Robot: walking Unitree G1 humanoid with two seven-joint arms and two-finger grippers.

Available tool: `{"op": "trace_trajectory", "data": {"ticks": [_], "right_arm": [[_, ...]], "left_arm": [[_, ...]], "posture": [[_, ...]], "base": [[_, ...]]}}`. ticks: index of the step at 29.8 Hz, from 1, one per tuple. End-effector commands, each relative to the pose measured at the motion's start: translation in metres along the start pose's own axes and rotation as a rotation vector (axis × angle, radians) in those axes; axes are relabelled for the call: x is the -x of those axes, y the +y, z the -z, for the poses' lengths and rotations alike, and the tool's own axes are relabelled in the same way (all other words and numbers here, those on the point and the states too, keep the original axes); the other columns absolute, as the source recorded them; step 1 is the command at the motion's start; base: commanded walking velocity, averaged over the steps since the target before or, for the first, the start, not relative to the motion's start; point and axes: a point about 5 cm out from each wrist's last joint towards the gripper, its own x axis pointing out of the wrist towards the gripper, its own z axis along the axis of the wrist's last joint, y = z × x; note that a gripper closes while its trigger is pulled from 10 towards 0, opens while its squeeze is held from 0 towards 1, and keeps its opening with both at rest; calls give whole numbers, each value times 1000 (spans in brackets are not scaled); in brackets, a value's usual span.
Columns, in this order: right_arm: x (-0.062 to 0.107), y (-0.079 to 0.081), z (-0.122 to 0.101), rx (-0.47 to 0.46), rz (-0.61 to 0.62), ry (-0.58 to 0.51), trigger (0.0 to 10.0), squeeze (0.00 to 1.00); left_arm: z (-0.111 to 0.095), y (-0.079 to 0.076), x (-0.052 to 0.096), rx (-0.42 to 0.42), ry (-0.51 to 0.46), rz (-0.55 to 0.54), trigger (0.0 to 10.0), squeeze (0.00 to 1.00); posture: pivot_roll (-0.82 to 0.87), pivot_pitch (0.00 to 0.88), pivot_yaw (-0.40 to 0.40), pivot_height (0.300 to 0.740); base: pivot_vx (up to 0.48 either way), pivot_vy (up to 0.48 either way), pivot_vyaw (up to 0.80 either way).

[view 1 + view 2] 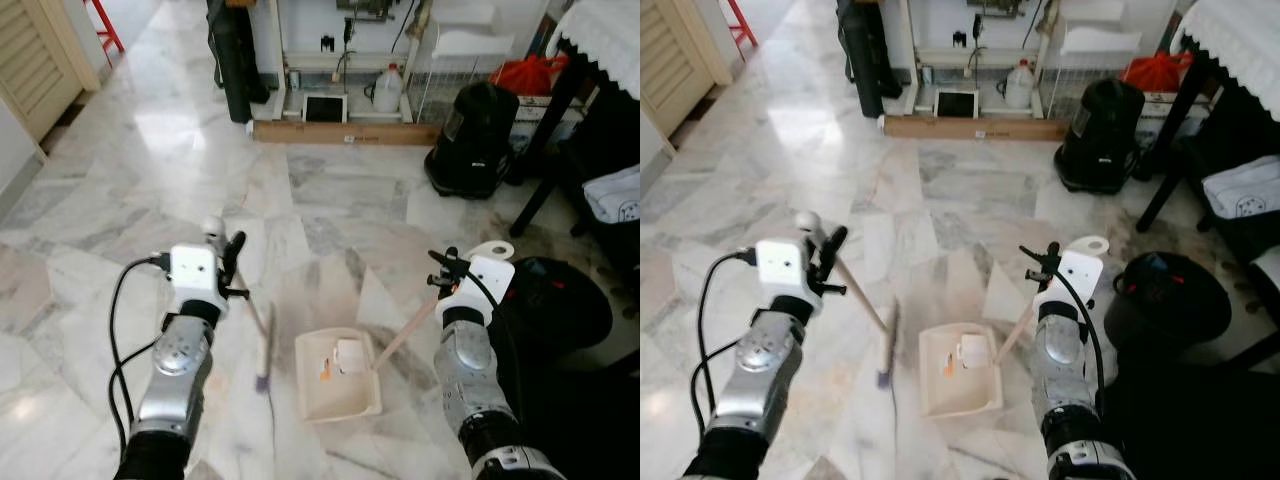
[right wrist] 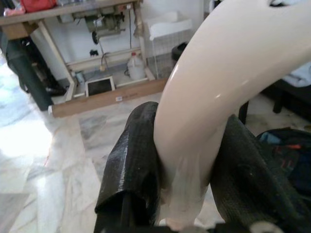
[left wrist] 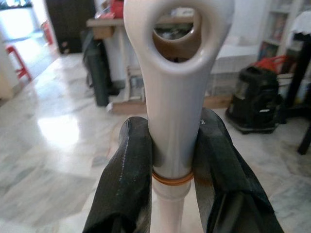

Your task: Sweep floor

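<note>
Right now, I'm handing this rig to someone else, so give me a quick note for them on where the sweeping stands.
Left gripper: shut on the broom handle, brush end on the marble floor left of the dustpan.
Right gripper: shut on the dustpan handle; pan flat on the floor between the arms.
Done: some pale scraps already in the pan.
Left: check the floor for remaining debris, sweep it in, then empty the pan.
</note>
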Motion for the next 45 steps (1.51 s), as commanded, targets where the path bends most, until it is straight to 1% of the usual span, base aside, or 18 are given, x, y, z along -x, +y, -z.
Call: {"op": "trace_trajectory", "data": {"ticks": [1,6,12,19,21,22,23,25,26,28,32,34,35,38,41,42,45], "right_arm": [[-6,3,-15,-9,-13,-64,10000,0],[-9,5,-21,-13,-15,-81,10000,0],[-11,4,-19,-7,-19,-75,10000,0],[-12,2,-22,-3,-19,-85,10000,0],[-13,1,-25,-2,-19,-100,10000,0],[-12,1,-25,8,-22,-111,10000,0],[-10,-1,-25,28,-26,-124,10000,0],[-7,-2,-24,44,-30,-129,10000,0],[-3,-3,-22,68,-46,-137,10000,0],[2,-6,-21,93,-59,-145,10000,0],[7,-11,-19,103,-62,-149,10000,0],[15,-19,-17,120,-70,-151,10000,0],[15,-19,-17,120,-70,-151,10000,0],[23,-29,-17,109,-46,-146,10000,0],[28,-34,-18,92,-27,-147,10000,0],[32,-37,-22,81,-26,-159,10000,0],[36,-41,-27,63,-19,-169,10000,0]], "left_arm": [[-3,-1,-1,-52,-35,22,10000,0],[7,3,-3,-68,-22,2,10000,0],[7,2,-14,-66,-26,-8,10000,0],[13,3,-17,-64,-17,-31,10000,0],[14,7,-17,-63,-27,-65,10000,0],[14,9,-15,-64,-33,-80,10000,0],[14,14,-11,-65,-42,-113,10000,0],[14,19,-6,-70,-48,-139,10000,0],[14,23,-2,-80,-58,-154,10000,0],[13,27,3,-106,-68,-153,10000,0],[13,33,7,-134,-73,-155,10000,0],[13,38,14,-142,-74,-168,10000,0],[13,38,14,-142,-74,-168,10000,0],[11,35,21,-148,-80,-155,10000,0],[10,32,27,-146,-80,-155,10000,0],[10,29,34,-146,-76,-146,10000,0],[10,24,38,-142,-71,-138,10000,0]], "posture": [[14,0,16,740],[8,0,12,740],[0,0,16,740],[-14,0,27,740],[-13,0,26,740],[-16,0,28,740],[-21,0,31,740],[-18,0,31,740],[-16,0,29,740],[-19,0,31,740],[-26,0,35,740],[-26,0,36,740],[-26,0,36,740],[-31,0,41,740],[-37,0,43,740],[-44,0,45,740],[-45,0,40,740]], "base": [[0,0,0],[0,0,0],[0,0,0],[0,0,0],[0,0,0],[0,0,0],[0,0,0],[0,0,0],[0,0,0],[0,0,0],[0,0,0],[0,0,0],[0,0,0],[0,0,0],[0,0,0],[0,0,0],[0,0,0]]}}
